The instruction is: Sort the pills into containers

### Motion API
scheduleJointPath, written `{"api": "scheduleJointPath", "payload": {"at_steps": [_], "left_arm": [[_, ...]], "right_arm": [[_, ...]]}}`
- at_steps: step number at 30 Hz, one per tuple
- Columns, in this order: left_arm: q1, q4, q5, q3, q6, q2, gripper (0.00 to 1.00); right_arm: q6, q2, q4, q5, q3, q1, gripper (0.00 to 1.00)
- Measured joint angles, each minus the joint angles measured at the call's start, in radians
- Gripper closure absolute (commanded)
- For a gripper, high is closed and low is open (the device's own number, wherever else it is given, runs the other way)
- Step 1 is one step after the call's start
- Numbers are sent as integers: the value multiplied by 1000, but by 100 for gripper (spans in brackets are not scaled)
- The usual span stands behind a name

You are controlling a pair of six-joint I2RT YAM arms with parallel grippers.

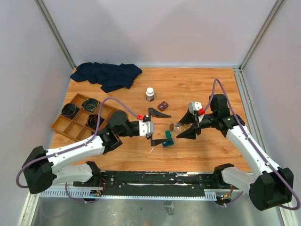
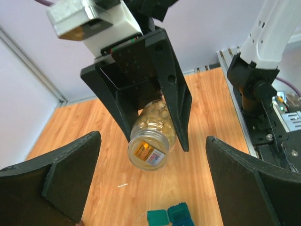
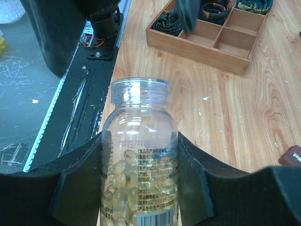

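My right gripper (image 3: 141, 141) is shut on a clear bottle (image 3: 139, 155) partly filled with yellow translucent pills (image 3: 117, 188). The bottle has a clear cap and lies tilted, its neck toward the left arm. In the top view the bottle (image 1: 176, 126) hangs just right of a small teal container (image 1: 167, 140), which lies open on the table. My left gripper (image 1: 160, 128) stands wide open with nothing between its fingers, facing the bottle (image 2: 151, 141). The teal container (image 2: 169, 216) lies below it, lid and base side by side.
A white-capped bottle (image 1: 150, 94) and a small brown case (image 1: 163, 105) stand behind the grippers. A wooden compartment tray (image 1: 63, 126) holding dark round items sits at the left. A dark blue cloth (image 1: 107, 74) lies at the back left.
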Motion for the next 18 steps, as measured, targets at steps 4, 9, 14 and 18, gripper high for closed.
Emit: {"api": "scheduleJointPath", "payload": {"at_steps": [4, 9, 14, 18], "left_arm": [[2, -69, 32, 63, 53, 89, 20], [3, -142, 45, 109, 78, 142, 39], [3, -153, 45, 109, 78, 144, 51], [6, -150, 42, 109, 73, 145, 68]], "right_arm": [[-6, 0, -7, 0, 0, 0, 99], [-8, 0, -10, 0, 0, 0, 99], [-8, 0, -13, -4, 0, 0, 100], [-8, 0, -18, -7, 0, 0, 99]]}}
